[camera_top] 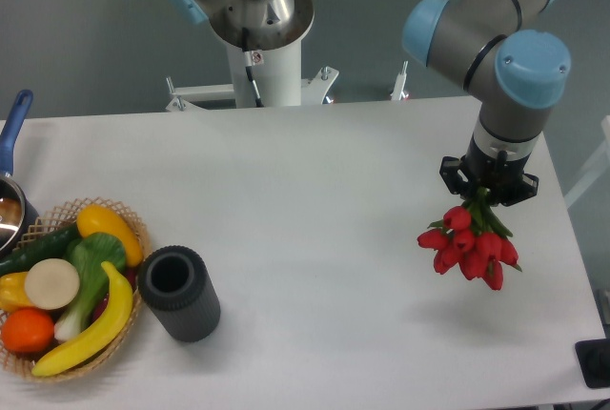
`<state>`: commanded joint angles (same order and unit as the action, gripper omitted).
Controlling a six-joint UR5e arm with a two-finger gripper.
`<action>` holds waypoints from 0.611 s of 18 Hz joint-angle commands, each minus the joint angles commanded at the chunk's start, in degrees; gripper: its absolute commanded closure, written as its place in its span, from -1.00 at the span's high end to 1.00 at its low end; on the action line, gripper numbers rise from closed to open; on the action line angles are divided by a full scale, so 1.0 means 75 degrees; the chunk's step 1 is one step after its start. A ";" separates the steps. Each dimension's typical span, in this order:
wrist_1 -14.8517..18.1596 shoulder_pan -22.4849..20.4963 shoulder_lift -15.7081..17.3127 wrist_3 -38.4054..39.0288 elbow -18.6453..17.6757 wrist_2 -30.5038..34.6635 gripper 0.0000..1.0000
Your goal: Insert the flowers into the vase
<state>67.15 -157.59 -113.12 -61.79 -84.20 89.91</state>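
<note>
Gripping the flowers aloft — fingers closed — vase far off.

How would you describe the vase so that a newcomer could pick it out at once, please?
Start at the woven wicker basket of fruit at the table's front left corner. Just right of it stands the short, dark grey, ribbed cylindrical vase, its round mouth open and empty; nothing else nearby is dark and plain.

fixed camera, high, facing table
</note>
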 joint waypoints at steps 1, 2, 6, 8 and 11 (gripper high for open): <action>0.0000 0.0000 0.0000 0.0000 0.0000 0.0000 -1.00; 0.0012 0.0000 0.0012 0.0000 0.0000 0.0000 -1.00; 0.0012 -0.0035 0.0128 -0.0012 0.0070 -0.0304 -1.00; -0.0012 -0.0070 0.0164 -0.0012 0.0199 -0.0689 -1.00; -0.0012 -0.0024 0.0269 0.0070 0.0538 -0.1649 -1.00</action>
<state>67.06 -157.77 -111.10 -61.27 -80.16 77.55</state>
